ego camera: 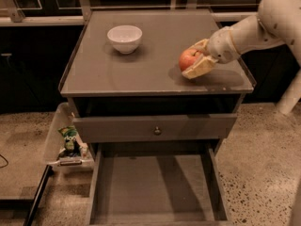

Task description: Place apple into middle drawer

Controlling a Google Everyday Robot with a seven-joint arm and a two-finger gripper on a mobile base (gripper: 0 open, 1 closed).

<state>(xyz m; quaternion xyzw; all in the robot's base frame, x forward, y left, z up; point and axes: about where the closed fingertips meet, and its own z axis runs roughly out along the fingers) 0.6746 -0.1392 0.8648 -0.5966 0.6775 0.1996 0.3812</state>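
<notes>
The gripper (pixel 192 60) is seen at the right side of the cabinet top (pixel 141 65), reached in from the right on the pale arm (pixel 254 29). Its two tan fingers (pixel 198 69) are closed on the apple (pixel 186 59): one finger is laid over the fruit's far side and the other is pressed along its near, lower side, so that the apple is clasped between them. The apple's red-orange left face is left exposed, turned away from the wrist. The fruit is held at or just above the surface, near the right front corner; whether it is resting on the top cannot be told.

Further left on the same top, well apart from the gripper, a white bowl (pixel 124 37) is set upright.

Below the top, a drawer front (pixel 117 127) with a small round knob (pixel 157 131) is seen nearly shut. Beneath it, the middle drawer (pixel 155 187) is pulled out toward the camera, its flat floor and thin low side walls laid bare; it lies well below and forward of the apple.

Beside the cabinet on the left, a clear plastic bin (pixel 54 135) is placed on the speckled floor (pixel 258 164), and a green packet (pixel 69 136) is held in it.
</notes>
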